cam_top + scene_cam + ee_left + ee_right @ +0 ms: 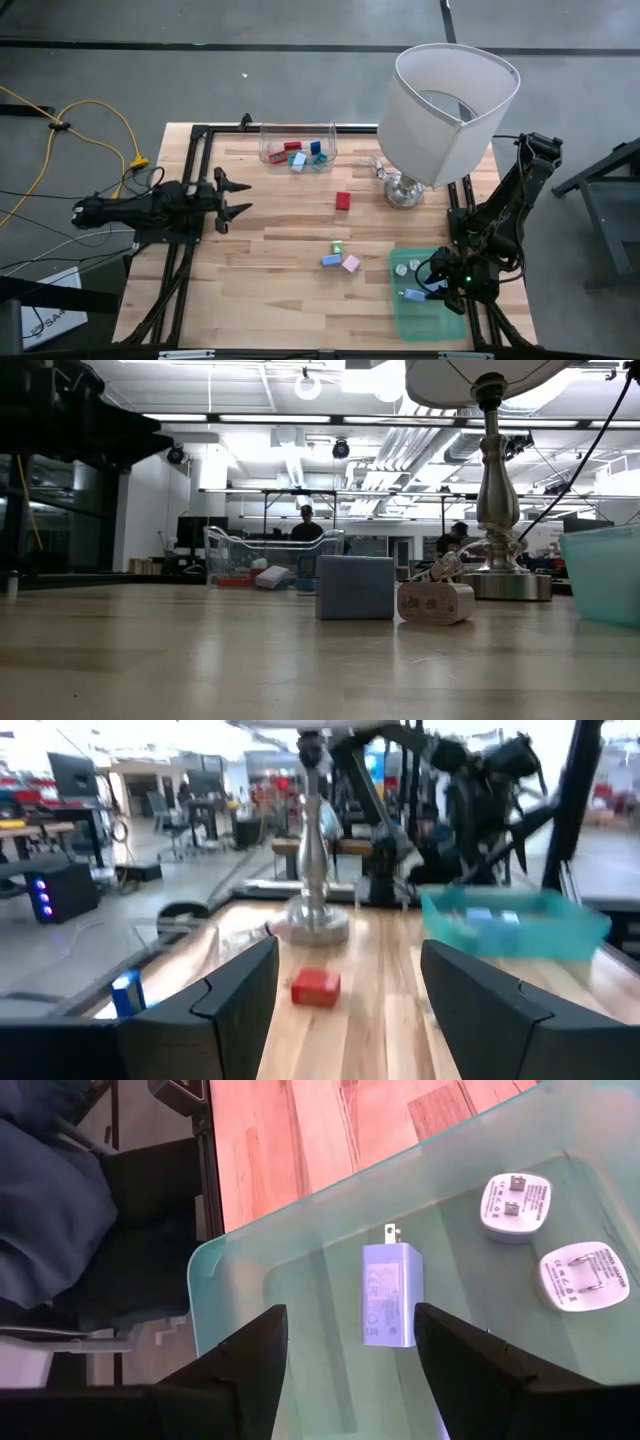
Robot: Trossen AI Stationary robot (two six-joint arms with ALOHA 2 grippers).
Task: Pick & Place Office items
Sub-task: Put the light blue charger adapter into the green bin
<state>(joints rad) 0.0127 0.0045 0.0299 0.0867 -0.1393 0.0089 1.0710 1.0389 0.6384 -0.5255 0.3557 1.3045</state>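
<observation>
High view is showing the sorting partly done. Four items are lying in the translucent green plastic tray [402, 318] at the near right corner: two white round plug adapters [514, 1207] and two pale blue rectangular plug adapters [388, 1296]. Several red and blue pieces are sitting in the clear plastic bin [297, 146] at the far edge. Judged outstanding: the small red block [343, 200] at mid-table, and a cluster of a green, a blue and a pink piece [340, 257] just beside the tray.

The right gripper [345, 1342] is hovering over the tray, fingers spread and holding nothing, directly above one of the pale blue adapters. That adapter is lying flat, its long axis running between the two fingers, prongs pointing toward the tray's rim and the wooden table [290, 1140].

The left gripper [234, 197] is waiting at the table's left side, fingers apart and empty, aimed at the red block.
</observation>
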